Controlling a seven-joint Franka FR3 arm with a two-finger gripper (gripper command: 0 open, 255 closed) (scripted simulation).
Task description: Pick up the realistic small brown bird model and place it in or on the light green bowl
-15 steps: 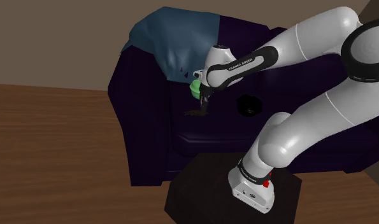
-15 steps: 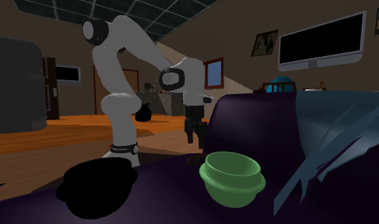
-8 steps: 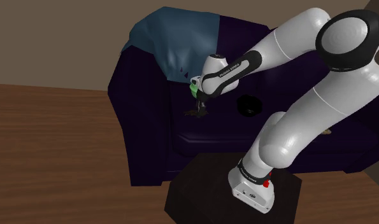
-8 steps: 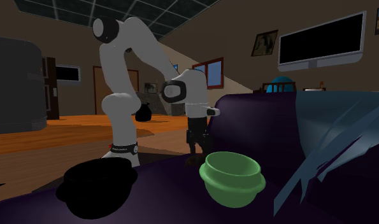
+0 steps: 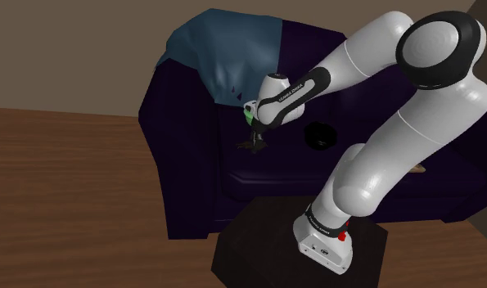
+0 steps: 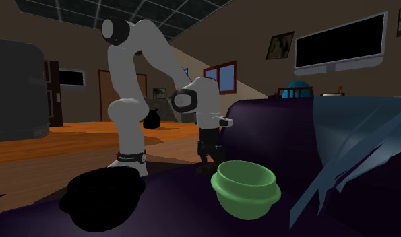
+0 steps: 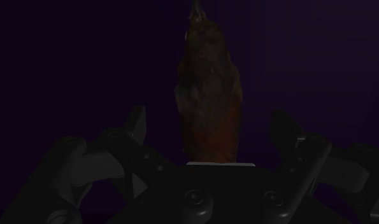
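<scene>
Bird (image 7: 208, 95): brown, lying on the dark sofa (image 5: 282, 168) seat, lengthwise between the jaws, touching neither finger, narrow end pointing away from the palm. Gripper (image 7: 209, 122): low over the seat, jaws spread wide, pinching nothing. Bowl (image 6: 242, 198): green, upright on the same seat, near the jaws, toward the backrest, apart from them.

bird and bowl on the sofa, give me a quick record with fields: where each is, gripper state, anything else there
bird: brown bird model, lying on the dark purple sofa seat
gripper: gripper open, one finger on either side of the bird, not touching it
bowl: light green bowl, upright on the seat, nothing in it
other: black object on the seat; blue blanket over the sofa back
task state: bird not yet gripped, not in the bowl
</scene>
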